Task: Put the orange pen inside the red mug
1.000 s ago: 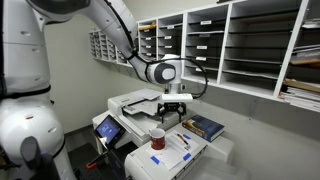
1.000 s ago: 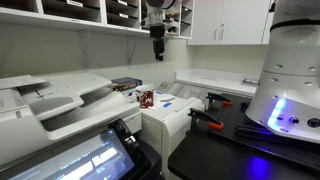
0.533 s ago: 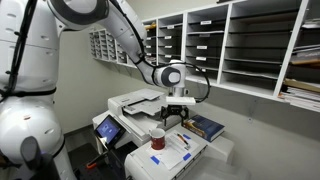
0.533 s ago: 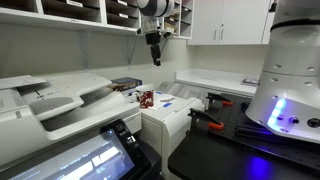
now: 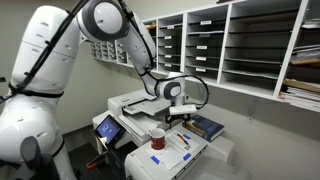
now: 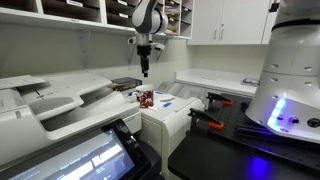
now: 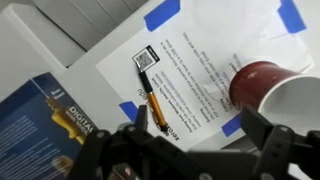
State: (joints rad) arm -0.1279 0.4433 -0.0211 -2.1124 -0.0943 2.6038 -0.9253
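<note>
Gripper (image 7: 190, 160): jaws spread wide apart, nothing held between them, seen along the lower edge of the wrist view; orange pen (image 7: 155, 104): laid flat on a printed sheet (image 7: 205, 60), just ahead of the jaws and slightly to their left in the wrist view, dark tip pointed toward a small square code label (image 7: 146, 57), outside the mug and not touched by the gripper; red mug (image 7: 258, 82): stood on the same sheet, to the right of the pen and apart from it, pale inside visible, mouth open; blue tape (image 7: 162, 14): strips fixed at the corners and edges of the sheet; blue book (image 7: 45, 120): laid beside the sheet on the far side of the pen from the mug; in both exterior views the gripper (image 5: 176, 112) (image 6: 145, 70) is hung pointing down, above and just to one side of the mug (image 5: 158, 137) (image 6: 146, 98); white printer (image 5: 135, 100): placed beside the mug's surface; wall shelves (image 5: 250, 45): mounted behind the arm, stacked with paper.
</note>
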